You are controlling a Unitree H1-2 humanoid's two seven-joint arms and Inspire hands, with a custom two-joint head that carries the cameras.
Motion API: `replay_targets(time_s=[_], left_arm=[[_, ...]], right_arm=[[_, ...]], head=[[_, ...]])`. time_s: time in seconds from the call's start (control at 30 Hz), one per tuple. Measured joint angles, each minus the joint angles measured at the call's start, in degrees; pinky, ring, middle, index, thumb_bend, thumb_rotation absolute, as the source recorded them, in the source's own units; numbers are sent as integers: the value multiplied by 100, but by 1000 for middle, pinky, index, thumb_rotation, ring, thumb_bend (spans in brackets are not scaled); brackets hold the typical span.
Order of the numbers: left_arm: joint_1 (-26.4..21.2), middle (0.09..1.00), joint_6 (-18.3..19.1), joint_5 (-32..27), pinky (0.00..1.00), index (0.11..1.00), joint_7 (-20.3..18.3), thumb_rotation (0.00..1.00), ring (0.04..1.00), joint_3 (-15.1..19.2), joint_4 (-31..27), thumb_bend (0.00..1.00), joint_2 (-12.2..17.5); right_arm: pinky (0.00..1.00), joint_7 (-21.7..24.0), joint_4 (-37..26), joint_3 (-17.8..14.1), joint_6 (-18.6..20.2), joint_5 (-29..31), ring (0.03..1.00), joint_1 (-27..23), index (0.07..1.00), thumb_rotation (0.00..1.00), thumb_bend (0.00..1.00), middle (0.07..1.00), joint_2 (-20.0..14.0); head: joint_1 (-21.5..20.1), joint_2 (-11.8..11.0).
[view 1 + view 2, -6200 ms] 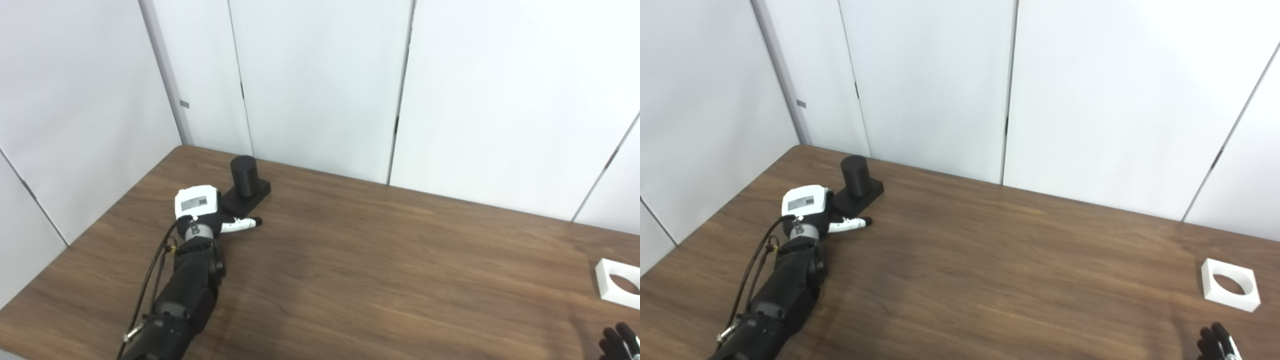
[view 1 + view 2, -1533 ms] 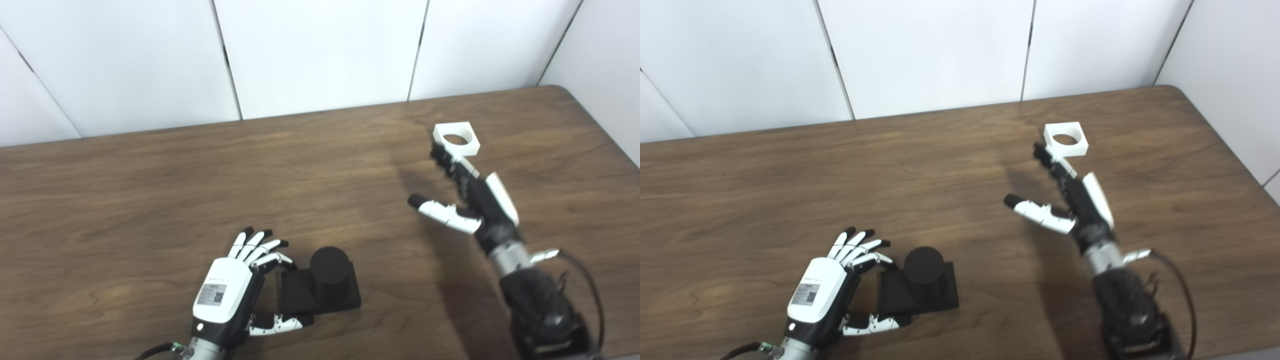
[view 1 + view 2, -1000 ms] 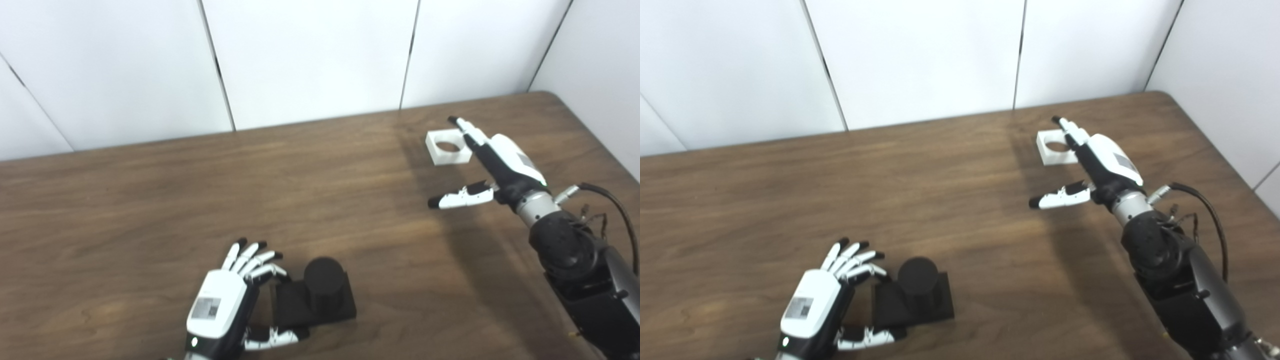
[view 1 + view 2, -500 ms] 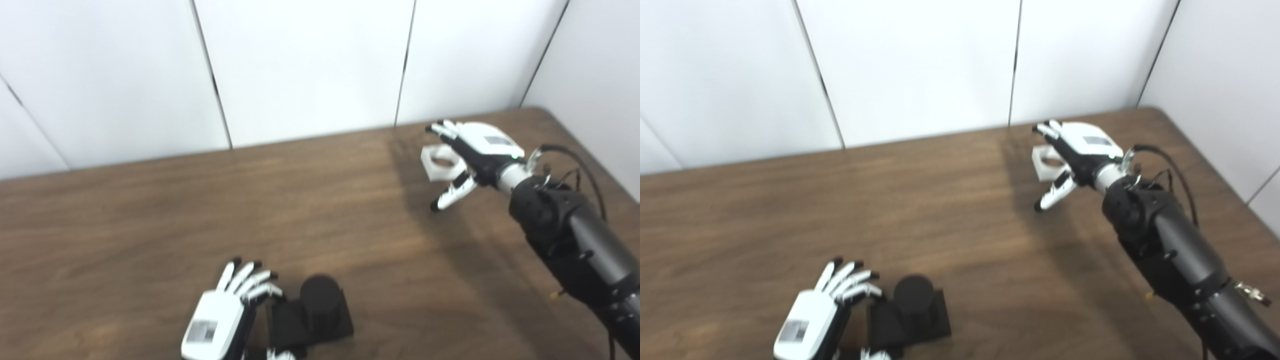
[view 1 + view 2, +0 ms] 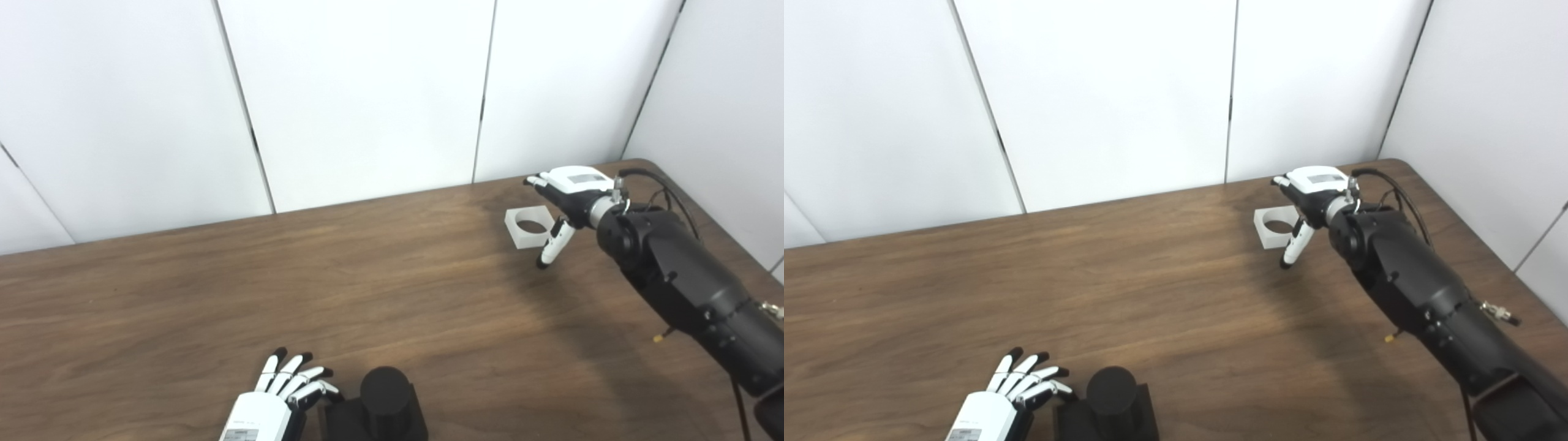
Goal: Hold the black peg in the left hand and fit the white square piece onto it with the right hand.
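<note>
My right hand (image 5: 566, 191) hangs spread over the square (image 5: 531, 226) for pickup; left hand (image 5: 995, 407), fingers apart, steadies the peg (image 5: 1110, 390).

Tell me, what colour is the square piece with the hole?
White square piece; left eye view shows it best.

- The worktop (image 5: 184, 294) is dark brown wood grain, with a rounded far right corner.
- White wall panels (image 5: 361, 92) stand behind it, split by thin dark vertical seams.
- A further white wall (image 5: 729, 92) closes in the right side, meeting the back panels at the corner.
- Light is even and soft, casting faint shadows on the wood.
</note>
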Motion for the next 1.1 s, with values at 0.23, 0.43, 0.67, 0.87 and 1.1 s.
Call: replay_targets(time_s=[0.23,0.43,0.67,0.87,1.1], left_arm=[[6,783,2,39,1000,484,50,47,895,-6,0,518,0],[15,775,1,41,1000,484,64,45,887,-10,0,519,0],[30,772,1,41,1000,483,91,44,883,-17,0,519,-2],[42,774,6,42,1000,483,94,45,886,-20,-13,519,-3],[83,773,93,80,1000,483,88,46,884,-33,-51,519,-40]], right_arm=[[1000,1,398,123,-127,-89,1000,-199,967,260,970,1000,-32],[1000,1,567,133,-131,-91,1000,-321,977,263,955,1000,-32],[1000,0,746,135,-153,-89,1000,-373,937,268,936,1000,-36],[1000,-133,843,127,-261,-49,1000,-372,898,247,911,1000,-35],[1000,-311,957,128,-378,-44,1000,-373,863,218,885,992,-16]], head=[[17,17],[44,35],[70,70],[114,97],[123,105]])
